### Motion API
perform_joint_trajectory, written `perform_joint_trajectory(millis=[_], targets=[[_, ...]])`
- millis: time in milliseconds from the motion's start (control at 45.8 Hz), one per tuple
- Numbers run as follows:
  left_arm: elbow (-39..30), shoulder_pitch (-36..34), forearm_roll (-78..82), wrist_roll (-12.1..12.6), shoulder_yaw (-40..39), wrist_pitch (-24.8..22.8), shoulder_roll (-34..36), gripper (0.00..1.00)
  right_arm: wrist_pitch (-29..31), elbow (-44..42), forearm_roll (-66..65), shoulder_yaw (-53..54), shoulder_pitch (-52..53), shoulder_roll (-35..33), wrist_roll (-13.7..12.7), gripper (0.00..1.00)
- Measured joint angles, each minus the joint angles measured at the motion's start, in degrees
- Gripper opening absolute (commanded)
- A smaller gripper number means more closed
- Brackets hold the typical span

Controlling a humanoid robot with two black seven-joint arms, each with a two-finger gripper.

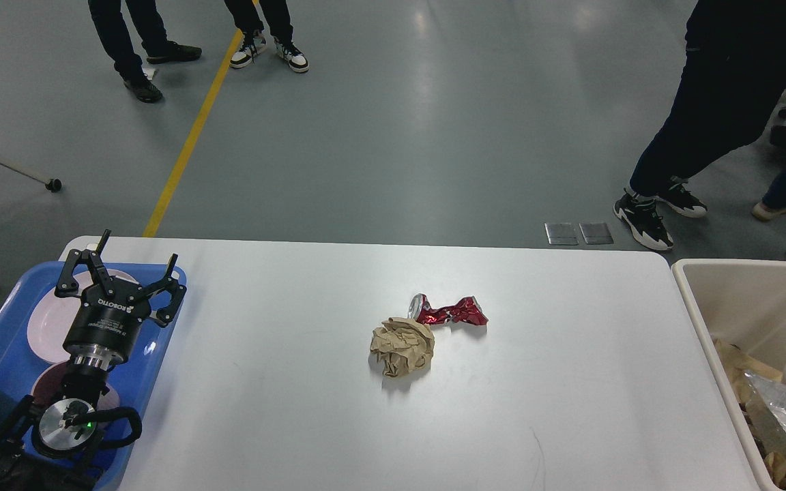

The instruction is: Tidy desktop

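Main risk, as I read it: the two bits of trash left on the desktop [570, 382] sit touching each other near the middle — a crumpled brown paper ball [402, 346] w/ a crushed red can [449, 311] right behind it. A grab at one could nudge or drag the other; the can is flattened & twisted, prob. slippery and hard to pinch square, so it could pop out or skid across the smooth top. Paper ball is soft, may squash or get only half caught. The bin [741, 300] is at the far right edge, well apart from the trash, so a weak hold could drop on the way over. Left gripper [120, 283] is far off at the left, hovering over the blue tray [4, 341] & the plates [48, 331] in it — a careless swing out could clip those. Its fingers are spread wide, nothing between them, not touching anything I can see. Right gripper is barely in view, just a fingertip at the right edge.
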Motion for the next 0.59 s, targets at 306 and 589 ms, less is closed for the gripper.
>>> perform_joint_trajectory(millis=[306, 589], targets=[[0.0, 0.0, 0.0, 0.0, 0.0, 0.0, 0.0, 0.96, -13.0, -20.5, 2.4, 7.4, -24.4, 13.5, -5.3, 0.0], [0.0, 0.0, 0.0, 0.0, 0.0, 0.0, 0.0, 0.96, -20.1, -22.4, 3.7, 8.3, -29.8, 16.7, -10.2, 0.0]])
